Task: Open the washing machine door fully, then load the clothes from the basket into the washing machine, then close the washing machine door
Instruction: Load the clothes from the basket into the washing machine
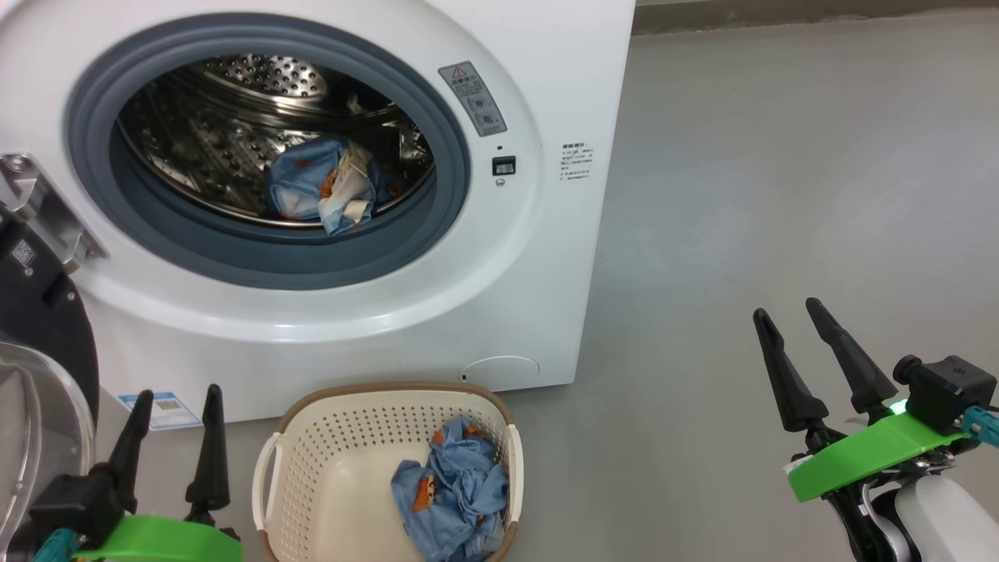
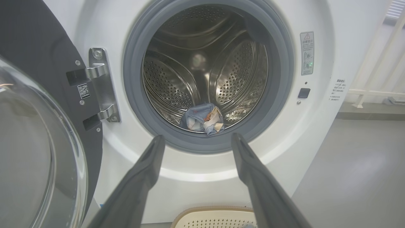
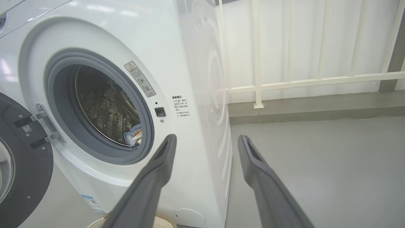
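Washing machine: white, front-loading, mouth open toward the head camera. Washing machine door swung fully off the mouth, hanging from the metal hinge at the machine's left edge in head view, black ring and clear glass bowl turned outward. Grey gasket ringing the mouth, perforated steel drum behind it.

One light blue garment with orange print and whitish lining inside the machine, bunched on the drum's lower wall just behind the gasket lip. Second light blue garment outside the machine, crumpled in the basket, on the side away from the door. Basket on the floor directly before the machine's front, just below the round service cap.

Left jaws spread wide, holding nothing, fingers pointing up at the machine's lower front, between the open door and the basket; in the left wrist view, aimed straight at the mouth, well short of it. Right jaws likewise wide apart and empty, fingers over bare floor well off the machine's right side in head view, apart from the basket; in the right wrist view, straddling the machine's front right corner.
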{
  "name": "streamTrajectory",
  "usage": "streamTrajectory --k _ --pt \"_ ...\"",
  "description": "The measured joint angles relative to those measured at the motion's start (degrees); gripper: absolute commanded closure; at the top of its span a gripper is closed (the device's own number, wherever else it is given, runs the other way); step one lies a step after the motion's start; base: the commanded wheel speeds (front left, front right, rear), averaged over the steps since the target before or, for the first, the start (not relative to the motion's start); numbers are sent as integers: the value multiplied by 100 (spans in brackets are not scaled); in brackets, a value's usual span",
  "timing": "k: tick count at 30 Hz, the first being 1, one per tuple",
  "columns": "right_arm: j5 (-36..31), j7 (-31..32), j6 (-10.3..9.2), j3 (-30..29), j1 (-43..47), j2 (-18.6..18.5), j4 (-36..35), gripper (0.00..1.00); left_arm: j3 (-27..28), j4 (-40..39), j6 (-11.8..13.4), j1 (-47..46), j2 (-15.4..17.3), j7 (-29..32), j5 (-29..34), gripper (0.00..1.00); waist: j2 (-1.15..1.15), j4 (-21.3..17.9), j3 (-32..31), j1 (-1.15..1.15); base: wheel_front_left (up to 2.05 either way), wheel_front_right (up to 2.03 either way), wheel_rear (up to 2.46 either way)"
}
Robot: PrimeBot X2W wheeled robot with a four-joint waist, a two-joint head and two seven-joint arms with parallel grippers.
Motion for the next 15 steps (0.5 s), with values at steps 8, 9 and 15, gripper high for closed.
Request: streamTrajectory --k 8,9,15 --pt "0 0 0 1 11 -45 -4 0 10 -243 57 173 -85 0 -52 0 0 50 -32 0 0 0 0" --pt "0 0 0 1 19 -48 -4 0 10 -255 57 173 -85 0 -53 0 0 53 -35 0 0 0 0" --pt "0 0 0 12 110 -70 -14 0 7 -289 100 175 -83 0 -68 0 0 50 -7 0 0 0 0"
